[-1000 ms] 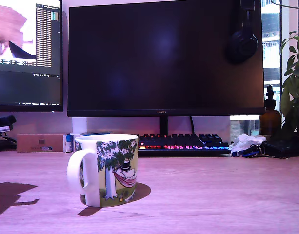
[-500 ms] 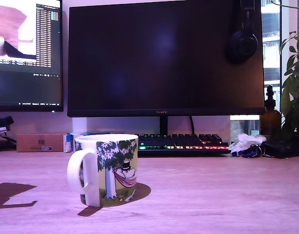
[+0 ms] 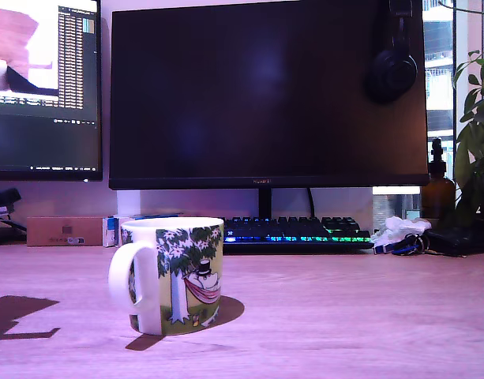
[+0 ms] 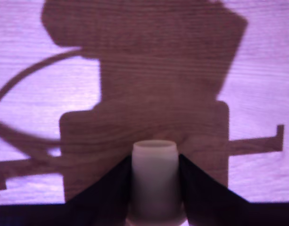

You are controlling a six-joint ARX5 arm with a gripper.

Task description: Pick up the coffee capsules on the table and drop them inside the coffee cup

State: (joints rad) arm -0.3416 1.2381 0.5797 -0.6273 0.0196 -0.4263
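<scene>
Gripper [image 4: 154,183] is clamped on one coffee capsule [image 4: 154,179] — pale grey pod, dark fingers [image 4: 106,193] pressing both its sides, flanged rim toward the camera, narrow end pointing at the table [image 4: 257,70]. Wrist view shows only wood grain and the arm's own shadow under it, and the pod is still down at the bare tabletop. No mug in the wrist view.

Landmark: the coffee cup [image 3: 176,272]. It stands upright on the table [image 3: 344,316] in the exterior view, handle toward that view's left, tree and top-hatted figure print facing the camera. The cup's inside is hidden from this low angle, so I can't tell what is in it. Arm and gripper are out of the exterior frame; only a dark shadow [image 3: 16,314] lies on the table at the view's left of the cup.

Behind the cup:
- large dark monitor [image 3: 265,95], headphones [image 3: 393,59] hung at its upper corner
- backlit keyboard [image 3: 297,231] behind and to the view's right of the cup
- cardboard box [image 3: 65,231] and a small blue-and-white box [image 3: 112,230] behind, to the view's left
- second screen [image 3: 44,87], lit — further left
- brown bottle [image 3: 437,193], plant [image 3: 477,134] and keys [image 3: 407,243] well to the view's right
</scene>
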